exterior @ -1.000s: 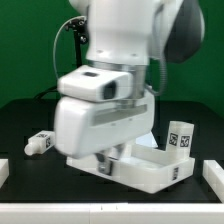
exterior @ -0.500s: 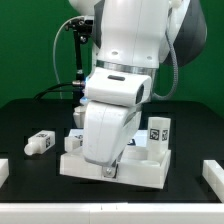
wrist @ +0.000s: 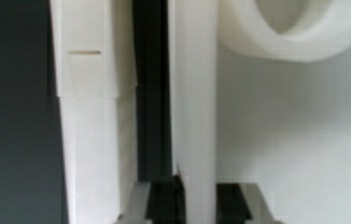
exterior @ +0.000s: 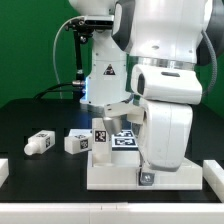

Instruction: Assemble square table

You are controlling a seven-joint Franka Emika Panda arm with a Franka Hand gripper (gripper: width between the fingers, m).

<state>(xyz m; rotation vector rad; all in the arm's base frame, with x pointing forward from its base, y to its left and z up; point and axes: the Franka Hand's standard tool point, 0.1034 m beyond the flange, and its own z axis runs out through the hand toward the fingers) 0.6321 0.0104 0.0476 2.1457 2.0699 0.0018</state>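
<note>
Under the pincer (exterior: 147, 178) lies a black desk (exterior: 45, 192), and a plain green wall (exterior: 30, 50) closes the room behind it. A black cable (exterior: 62, 60) hangs in front of that wall, beyond the arm (exterior: 170, 110).

The square slab (exterior: 115, 172) lies flat on the desk. The pincer stands at its near edge and is pressed onto that edge. In the wrist view its dark fingers (wrist: 151, 205) sit on either side of a white upright strip, with the pincer (wrist: 193, 200) closed on it. The slab's pale face (wrist: 296, 130) and a round corner hole (wrist: 314, 25) run off to one side, and bare desk (wrist: 12, 100) lies on the other.

Well away from the pincer, toward the exterior view's left, one short leg (exterior: 38, 144) lies on its side. A second leg (exterior: 77, 142) lies nearer the slab's far corner. Just beyond the pincer, at the slab's far side, stands a tagged white block (exterior: 101, 136), with more tags (exterior: 125, 138) beside it. The block rests on the slab, and the tags beside it lie behind the slab.

A white L-shaped piece (exterior: 4, 170) is cut off at the exterior view's left edge, and another (exterior: 213, 170) at its right edge.

The bulky arm covers the slab's corner on the exterior view's right and much of the desk behind it. The wrist view is soft and very close, so the strip's outer edge is hard to make out.
</note>
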